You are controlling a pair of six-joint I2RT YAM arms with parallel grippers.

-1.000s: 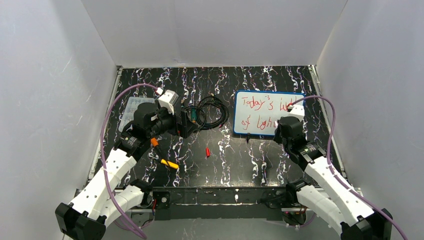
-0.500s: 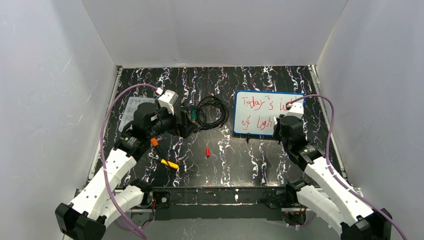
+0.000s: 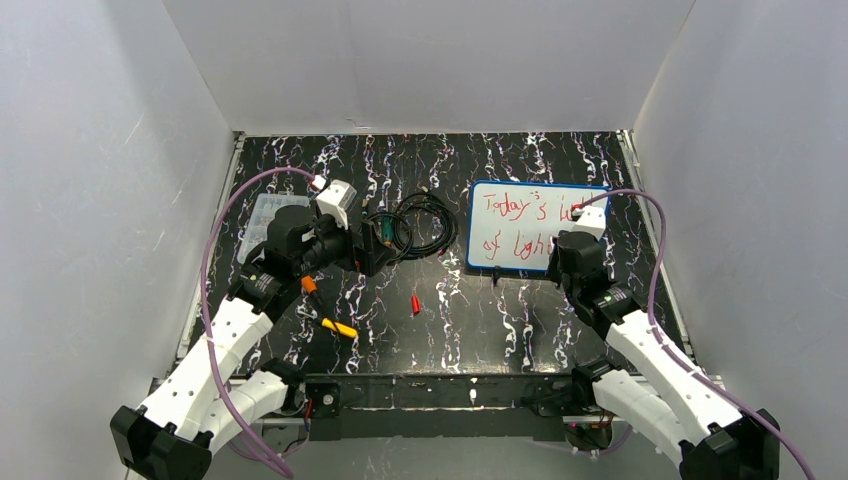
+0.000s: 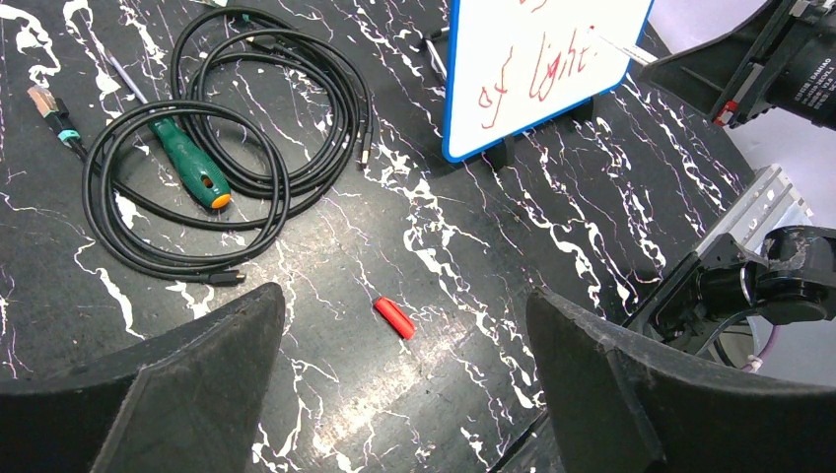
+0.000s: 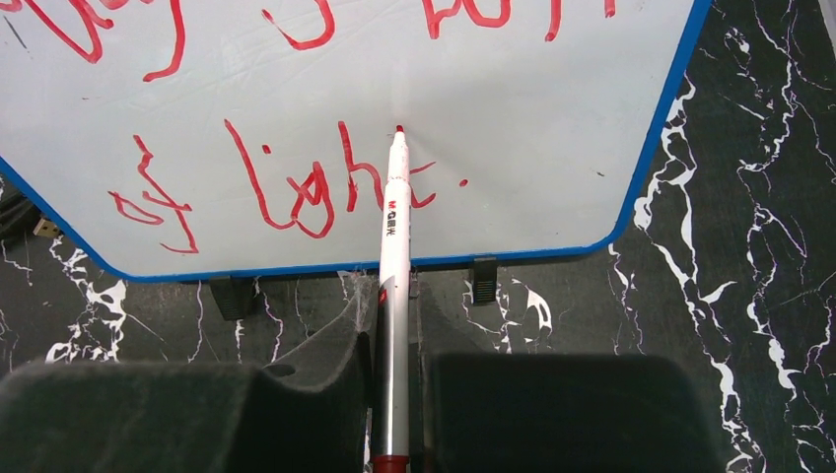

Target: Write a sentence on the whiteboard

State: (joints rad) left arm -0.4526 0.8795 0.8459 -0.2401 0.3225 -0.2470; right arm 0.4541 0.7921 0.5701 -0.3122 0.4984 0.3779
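Clamping a slim white marker [image 5: 394, 236] between its closed fingers, my right pincer [image 5: 392, 345] points the red tip at the glossy whiteboard [image 5: 552, 128] just ahead; whether it touches, I cannot tell. The tip sits by "light" in the looping red sentence [image 5: 296, 182]. The board has a rounded blue frame and small black feet. My left pincer [image 4: 402, 296] gapes wide, holding nothing, above the black, white-veined surface [image 4: 473, 227]. A small red cap [image 4: 394, 317] lies beneath it, with a coiled black cable [image 4: 227, 148] and a green-handled screwdriver [image 4: 192, 169] beyond.
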